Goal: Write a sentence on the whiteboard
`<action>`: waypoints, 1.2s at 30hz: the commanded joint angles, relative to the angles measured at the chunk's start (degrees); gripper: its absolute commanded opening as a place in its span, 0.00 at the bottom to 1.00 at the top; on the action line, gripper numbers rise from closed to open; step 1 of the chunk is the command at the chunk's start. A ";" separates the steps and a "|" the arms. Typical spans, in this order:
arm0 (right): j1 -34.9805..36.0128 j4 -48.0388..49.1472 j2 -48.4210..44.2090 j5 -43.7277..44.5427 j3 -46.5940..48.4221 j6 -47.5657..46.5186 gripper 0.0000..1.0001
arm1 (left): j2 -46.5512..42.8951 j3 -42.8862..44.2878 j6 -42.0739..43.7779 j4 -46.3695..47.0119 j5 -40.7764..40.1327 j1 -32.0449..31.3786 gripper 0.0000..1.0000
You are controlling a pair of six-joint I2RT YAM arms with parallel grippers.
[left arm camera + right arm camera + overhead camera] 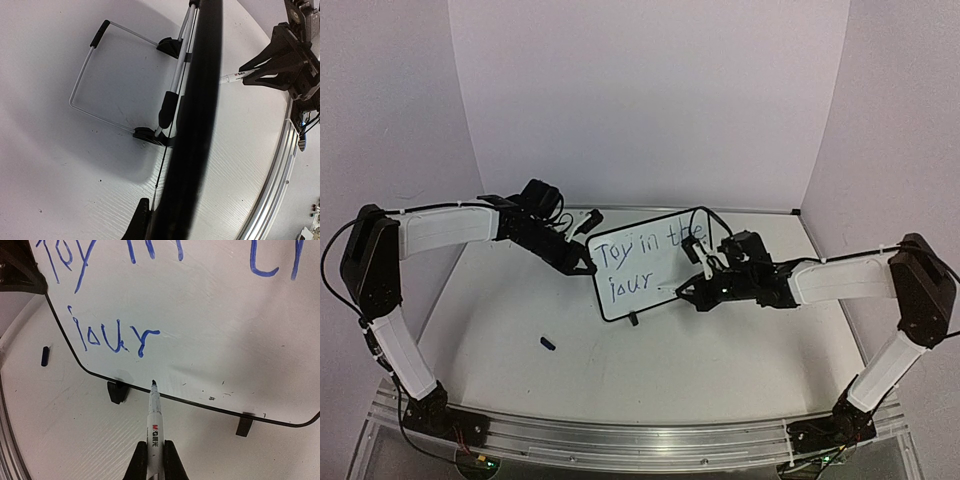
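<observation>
Jaws: our right gripper (155, 445) clamps the slim white marker (154, 420), tip just below the blue handwritten sentence (116, 346); our left gripper (585, 265) pinches the black-framed whiteboard (655, 285).

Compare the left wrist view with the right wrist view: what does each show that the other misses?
Left wrist only: the wire stand behind the whiteboard, which is seen edge-on. Right wrist only: the blue sentence, so far ending at "iour", and a small blue cap on the table. Both: the whiteboard, its black feet and the marker.
</observation>
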 commanded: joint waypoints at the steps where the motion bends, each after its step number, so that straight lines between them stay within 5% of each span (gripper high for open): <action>1: 0.09 3.26 0.80 1.25 3.27 1.30 0.00 | 1.70 0.66 1.33 -3.01 -5.26 -0.43 0.00; 36: -0.06 4.08 5.78 4.12 3.24 3.54 0.00 | 2.03 0.74 1.29 -3.09 -5.14 -0.52 0.00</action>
